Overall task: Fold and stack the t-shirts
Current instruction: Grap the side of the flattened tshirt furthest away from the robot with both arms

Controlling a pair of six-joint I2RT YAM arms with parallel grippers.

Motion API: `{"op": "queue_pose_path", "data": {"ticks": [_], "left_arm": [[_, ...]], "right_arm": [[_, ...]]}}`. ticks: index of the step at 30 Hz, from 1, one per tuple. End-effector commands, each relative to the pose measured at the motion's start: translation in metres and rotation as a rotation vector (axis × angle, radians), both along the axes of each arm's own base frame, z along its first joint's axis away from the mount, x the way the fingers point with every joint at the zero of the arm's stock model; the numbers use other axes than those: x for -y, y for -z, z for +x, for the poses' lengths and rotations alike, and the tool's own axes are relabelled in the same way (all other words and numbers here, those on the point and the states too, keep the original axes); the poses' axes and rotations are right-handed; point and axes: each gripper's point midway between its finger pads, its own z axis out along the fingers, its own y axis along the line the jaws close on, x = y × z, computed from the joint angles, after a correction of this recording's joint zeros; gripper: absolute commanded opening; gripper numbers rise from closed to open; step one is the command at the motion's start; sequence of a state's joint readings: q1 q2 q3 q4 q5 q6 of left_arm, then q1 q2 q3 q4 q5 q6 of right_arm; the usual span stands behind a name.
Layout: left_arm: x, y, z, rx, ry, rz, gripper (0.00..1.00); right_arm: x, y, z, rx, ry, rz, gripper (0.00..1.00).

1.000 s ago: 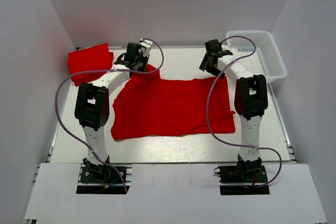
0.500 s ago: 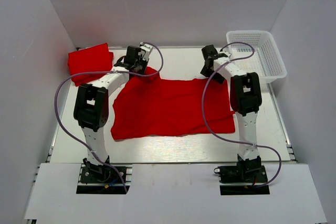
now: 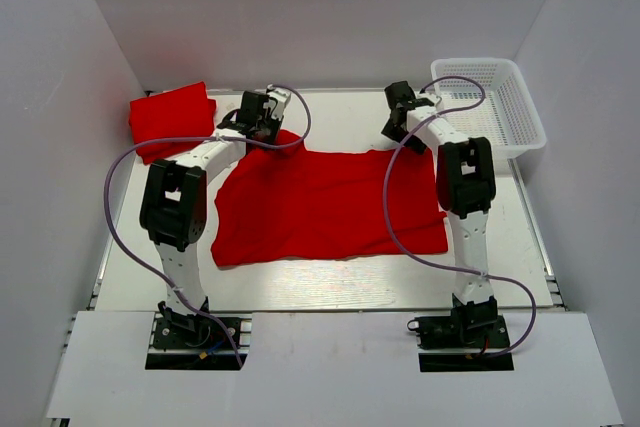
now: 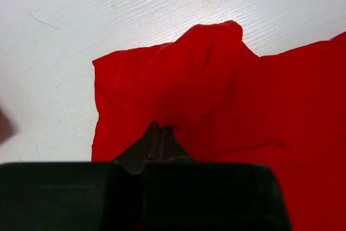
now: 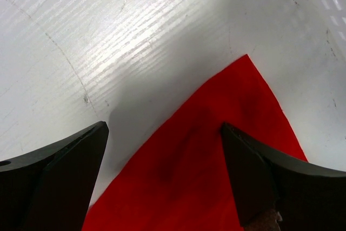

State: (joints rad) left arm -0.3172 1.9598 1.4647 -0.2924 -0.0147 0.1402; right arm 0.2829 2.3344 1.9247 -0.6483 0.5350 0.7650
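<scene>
A red t-shirt (image 3: pixel 330 205) lies spread out in the middle of the table. My left gripper (image 3: pixel 262 127) is at its far left corner, shut on a pinched-up fold of the red cloth (image 4: pixel 189 79); its fingertips (image 4: pixel 154 133) meet under the bunched fabric. My right gripper (image 3: pixel 398 122) hangs just above the shirt's far right corner (image 5: pixel 243 106), jaws wide open, one on each side of the corner, with the shirt's edge loose between them. A second red t-shirt (image 3: pixel 170 119) lies folded at the far left of the table.
A white mesh basket (image 3: pixel 500 107) stands at the far right, close to the right arm. White walls close in the table on three sides. Purple cables loop from both arms over the shirt.
The right gripper has come down toward the shirt's far right corner, still open. The left gripper has barely shifted and keeps its hold on the cloth.
</scene>
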Motion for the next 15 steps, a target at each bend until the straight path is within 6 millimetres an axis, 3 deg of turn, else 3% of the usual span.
{"op": "queue_pose_path", "data": {"ticks": [1,5,7,10,12,14,15], "left_arm": [[-0.003,-0.037,-0.002,0.065,-0.002,-0.016,0.00],[-0.002,-0.042,-0.003,0.071,-0.008,-0.026,0.00],[-0.001,-0.040,-0.005,0.060,0.000,-0.030,0.00],[-0.001,-0.040,-0.005,0.060,0.000,-0.030,0.00],[-0.004,-0.039,-0.006,0.054,-0.009,-0.019,0.00],[-0.004,-0.039,-0.006,0.054,-0.009,-0.019,0.00],[-0.004,-0.039,-0.006,0.054,-0.009,-0.019,0.00]], "right_arm": [[0.006,-0.009,0.015,0.044,0.023,-0.025,0.90],[0.008,0.012,0.010,-0.009,0.014,-0.039,0.88],[0.007,0.019,0.008,-0.026,0.012,-0.036,0.79],[0.006,0.029,0.003,-0.060,0.008,-0.038,0.74],[0.007,0.032,-0.002,-0.078,0.009,-0.041,0.61],[0.008,0.033,-0.008,-0.094,0.007,-0.044,0.39],[0.010,0.033,-0.013,-0.104,0.009,-0.043,0.33]]}}
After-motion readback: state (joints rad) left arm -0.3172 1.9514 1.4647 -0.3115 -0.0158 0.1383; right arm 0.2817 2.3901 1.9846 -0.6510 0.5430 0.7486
